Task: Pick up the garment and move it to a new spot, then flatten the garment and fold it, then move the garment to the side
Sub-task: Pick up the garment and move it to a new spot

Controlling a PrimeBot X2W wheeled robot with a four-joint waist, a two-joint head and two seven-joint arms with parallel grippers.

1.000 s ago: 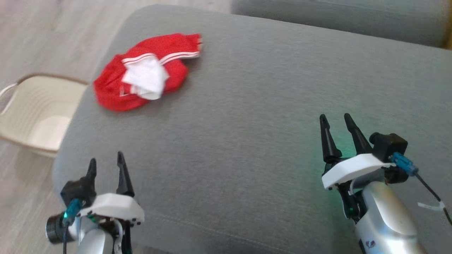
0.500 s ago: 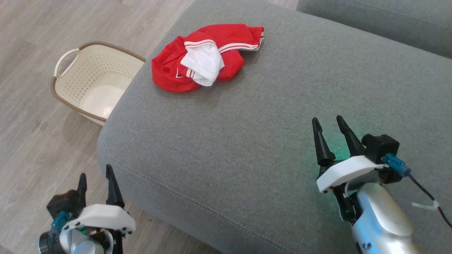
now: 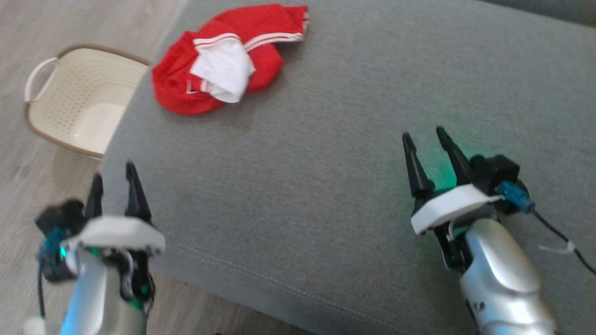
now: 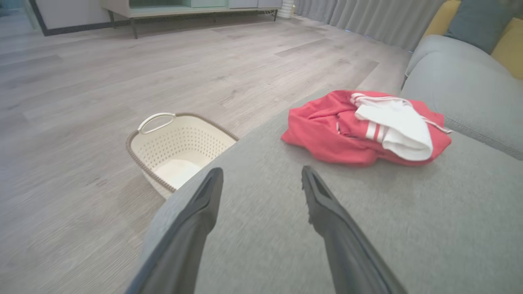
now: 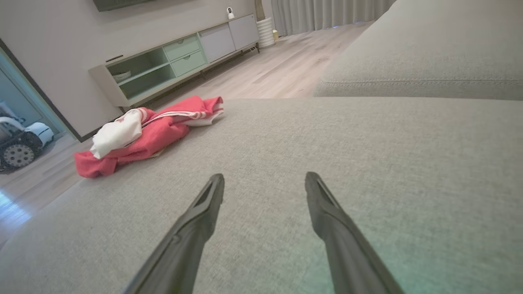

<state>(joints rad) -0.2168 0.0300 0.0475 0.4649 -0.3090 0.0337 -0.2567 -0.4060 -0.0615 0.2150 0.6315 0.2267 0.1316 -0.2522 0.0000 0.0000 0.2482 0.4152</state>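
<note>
A crumpled red garment (image 3: 219, 70) with white stripes and a white panel is lying at the far left corner of the grey sofa seat (image 3: 302, 163). It is possibly a sports top, though the bunching is hiding its shape. A cream perforated laundry basket (image 3: 88, 79) is sitting on the wooden floor (image 3: 18, 172) just beside the seat's left edge, near the garment. The left claw (image 3: 113, 173) is hovering at the near left edge of the seat, its two dark fingers standing moderately apart and gripping nothing. The right claw (image 3: 423, 134) is hovering over the near right part of the seat, well apart from the garment. Its fingers are likewise parted and empty, and a green glow is falling on the fabric beside it.
</note>
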